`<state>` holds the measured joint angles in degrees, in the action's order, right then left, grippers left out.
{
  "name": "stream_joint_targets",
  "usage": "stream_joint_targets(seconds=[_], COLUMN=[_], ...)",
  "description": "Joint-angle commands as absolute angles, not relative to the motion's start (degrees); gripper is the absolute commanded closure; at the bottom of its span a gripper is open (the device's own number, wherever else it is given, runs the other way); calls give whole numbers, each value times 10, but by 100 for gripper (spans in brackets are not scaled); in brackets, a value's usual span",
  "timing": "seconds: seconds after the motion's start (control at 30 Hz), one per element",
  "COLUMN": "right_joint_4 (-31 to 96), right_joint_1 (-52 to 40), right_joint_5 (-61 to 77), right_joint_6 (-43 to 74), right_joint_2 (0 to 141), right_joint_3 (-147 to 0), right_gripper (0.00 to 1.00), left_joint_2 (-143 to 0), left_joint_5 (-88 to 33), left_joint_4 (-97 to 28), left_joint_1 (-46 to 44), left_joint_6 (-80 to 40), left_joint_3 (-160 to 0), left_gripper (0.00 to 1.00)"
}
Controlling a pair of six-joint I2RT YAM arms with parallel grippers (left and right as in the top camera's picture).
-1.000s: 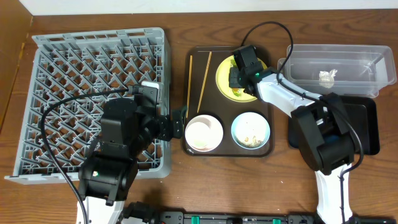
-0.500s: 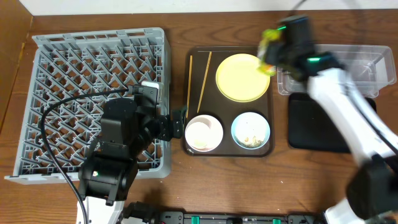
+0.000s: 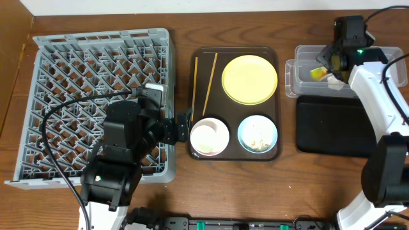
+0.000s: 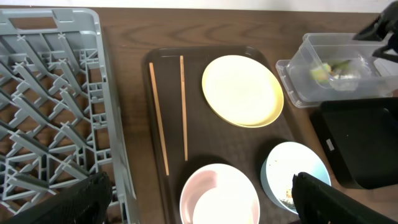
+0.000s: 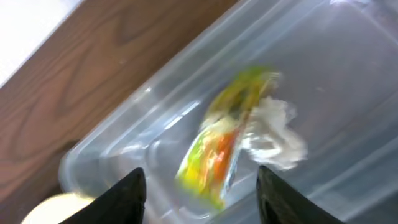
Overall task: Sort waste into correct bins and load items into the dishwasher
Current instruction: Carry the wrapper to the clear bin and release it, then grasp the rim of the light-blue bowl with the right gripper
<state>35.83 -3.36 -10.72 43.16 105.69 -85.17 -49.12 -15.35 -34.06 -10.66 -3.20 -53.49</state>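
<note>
The right tool (image 3: 329, 61) hangs over the clear tub (image 3: 377, 54) at the far right of the worktop (image 3: 287, 191), its fingers spread apart and gripping nothing. Beneath it the green-yellow wrapper (image 5: 221, 143) lies inside the tub, touching the crumpled white tissue (image 5: 277, 134). The black tray (image 3: 332, 124) sits just in front of the tub. On the brown serving tray (image 3: 233, 156) are the yellow plate (image 3: 249, 78), two chopsticks (image 3: 195, 83) lying side by side to its left, the light-blue bowl (image 3: 257, 133) with pale food scraps in it, and the white bowl (image 3: 209, 136). The left tool (image 3: 184, 126) hovers between the grey dish rack (image 3: 96, 64) and the serving tray, fingers wide apart and not gripping anything
</note>
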Motion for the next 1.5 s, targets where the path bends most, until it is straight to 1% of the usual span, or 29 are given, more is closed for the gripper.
stream_joint_targets(seconds=[0.0,0.17,0.23,0.3,0.37,0.47,0.63,0.73,0.83,0.9,0.93,0.97,1.0,1.03,1.1,1.33,1.47], right_joint_4=[354,394,450,501,551,582,538,517,497,500,502,501,500,500,500,502,496], right_joint_1=[-40,-89,-127,-160,-208,-280,-366,-397,-417,-418,-417,-414,-411,-409,-404,-389,-368], right_joint_5=[-15,153,175,174,163,111,32,-27,-39,-55,-61,-60,-57,-58,-60,-39,1], right_joint_6=[349,223,205,204,205,208,213,214,212,232,242,248,249,253,253,252,265], right_joint_2=[1009,953,943,944,955,980,1027,1061,1107,1126,1134,1142,1147,1148,1149,1134,1072], right_joint_3=[-856,-855,-855,-854,-846,-825,-785,-778,-778,-778,-778,-778,-778,-778,-778,-789,-790], right_gripper=[44,45,47,51,55,56,55,51,51,56,61,69,82,89,98,99,99], left_joint_2=[-490,-490,-490,-490,-490,-490,-490,-490,-490,-490,-490,-490,-490,-490,-490,-490,-490], left_joint_5=[-163,-163,-163,-163,-163,-163,-163,-163,-163,-163,-163,-163,-163,-163,-163,-163,-163], left_joint_4=[-339,-339,-339,-339,-339,-339,-339,-339,-339,-339,-339,-339,-339,-339,-339,-339,-339], left_joint_1=[-107,-107,-107,-107,-107,-107,-107,-107,-107,-107,-107,-107,-107,-107,-107,-107,-107], left_joint_6=[-37,-37,-37,-37,-37,-37,-37,-37,-37,-37,-37,-37,-37,-37,-37,-37,-37], left_joint_3=[-547,-547,-547,-547,-547,-547,-547,-547,-547,-547,-547,-547,-547,-547,-547,-547,-547], left_gripper=[7,7,7,7,7,7,7,7,6,7,7,7,7,7,7,7,7])
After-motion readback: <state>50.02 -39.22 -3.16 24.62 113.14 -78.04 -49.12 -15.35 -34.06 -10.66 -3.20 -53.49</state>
